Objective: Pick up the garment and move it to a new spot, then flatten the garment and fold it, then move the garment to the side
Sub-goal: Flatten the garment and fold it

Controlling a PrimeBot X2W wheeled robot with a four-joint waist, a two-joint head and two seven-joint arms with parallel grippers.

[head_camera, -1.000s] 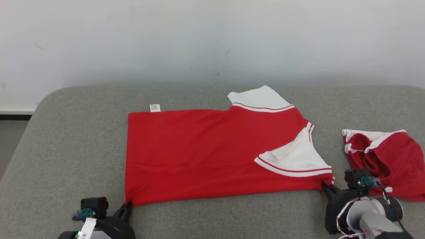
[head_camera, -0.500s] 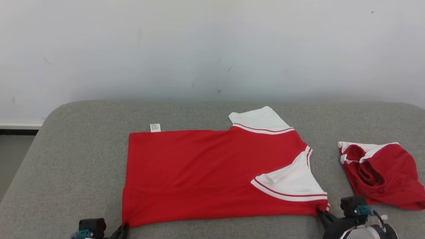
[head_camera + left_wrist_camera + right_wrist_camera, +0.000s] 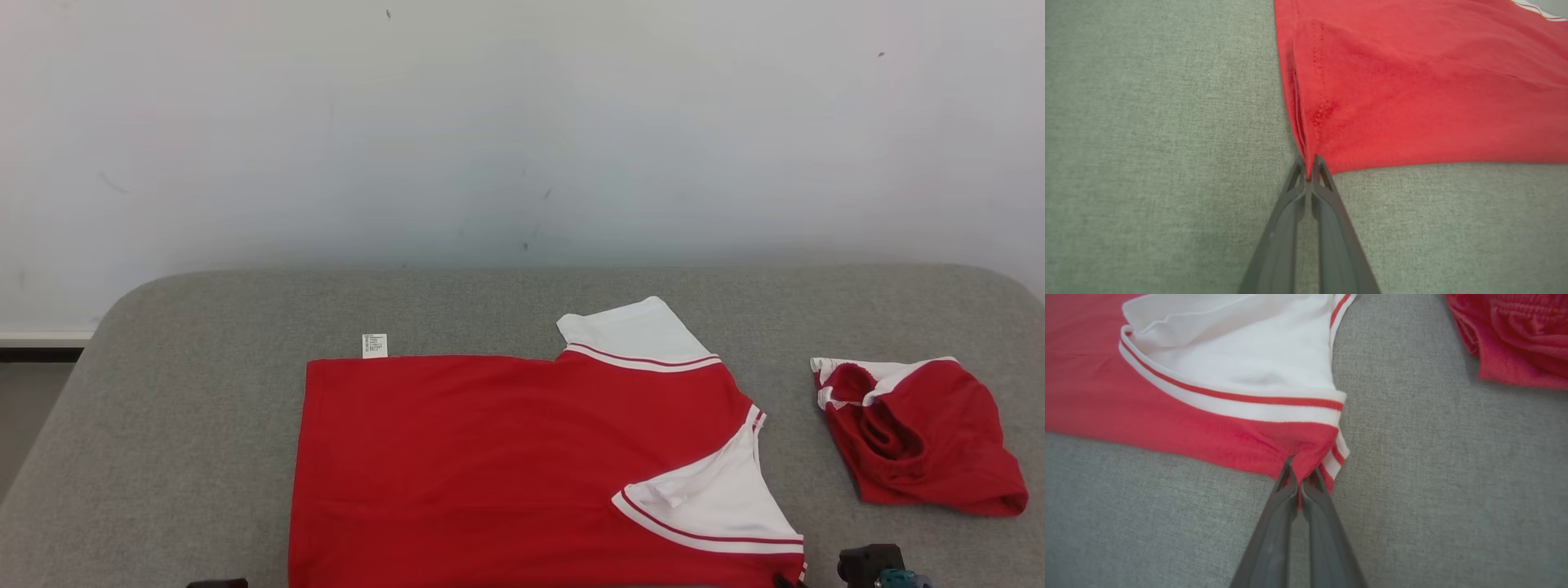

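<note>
The garment (image 3: 506,465) is a red shirt with white, red-striped sleeves, spread flat on the grey cushion (image 3: 204,425), one sleeve folded inward. In the left wrist view my left gripper (image 3: 1309,169) is shut on the garment's (image 3: 1412,81) near hem corner. In the right wrist view my right gripper (image 3: 1300,473) is shut on the garment's (image 3: 1208,416) near corner by the striped sleeve cuff (image 3: 1233,396). In the head view the shirt's near edge runs off the bottom of the picture.
A second red and white garment (image 3: 922,437) lies crumpled to the right, also seen as red cloth (image 3: 1515,339) in the right wrist view. A pale wall (image 3: 522,131) rises behind the cushion. A small white label (image 3: 375,345) sticks out at the shirt's far edge.
The head camera has tilted up, so the cushion and shirt sit lower in the picture and both grippers have mostly slid off its bottom. The shirt seems drawn slightly nearer.
</note>
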